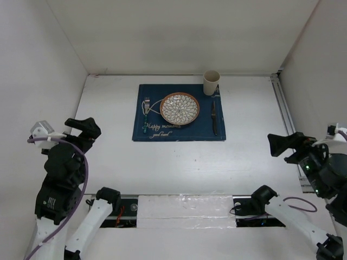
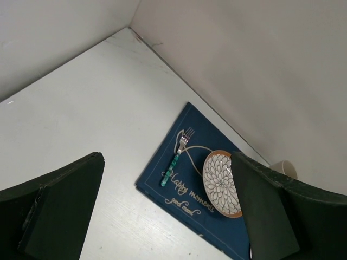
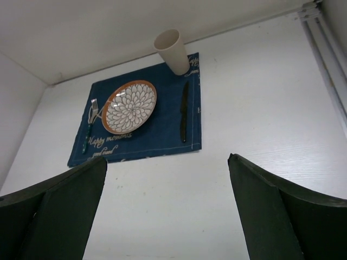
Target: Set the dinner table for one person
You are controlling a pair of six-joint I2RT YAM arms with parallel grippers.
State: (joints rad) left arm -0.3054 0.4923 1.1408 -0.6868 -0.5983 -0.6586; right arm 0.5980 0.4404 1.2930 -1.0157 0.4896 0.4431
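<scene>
On the white dinner table (image 1: 108,157) lies a navy placemat (image 1: 179,130) at the far middle. On it sit a flower-patterned plate (image 1: 179,108), a green-handled fork (image 1: 146,115) to its left, a black knife (image 1: 214,118) to its right and a cream cup (image 1: 211,82) at the far right corner. My left gripper (image 1: 82,129) is open and empty at the left side, well short of the mat. My right gripper (image 1: 283,144) is open and empty at the right side. The left wrist view shows the fork (image 2: 175,162) and plate (image 2: 221,183); the right wrist view shows the plate (image 3: 129,106), knife (image 3: 184,111) and cup (image 3: 171,51).
White walls enclose the table on the left, far and right sides. A metal rail (image 1: 284,116) runs along the right edge. A taped strip (image 1: 184,208) lies between the arm bases at the near edge.
</scene>
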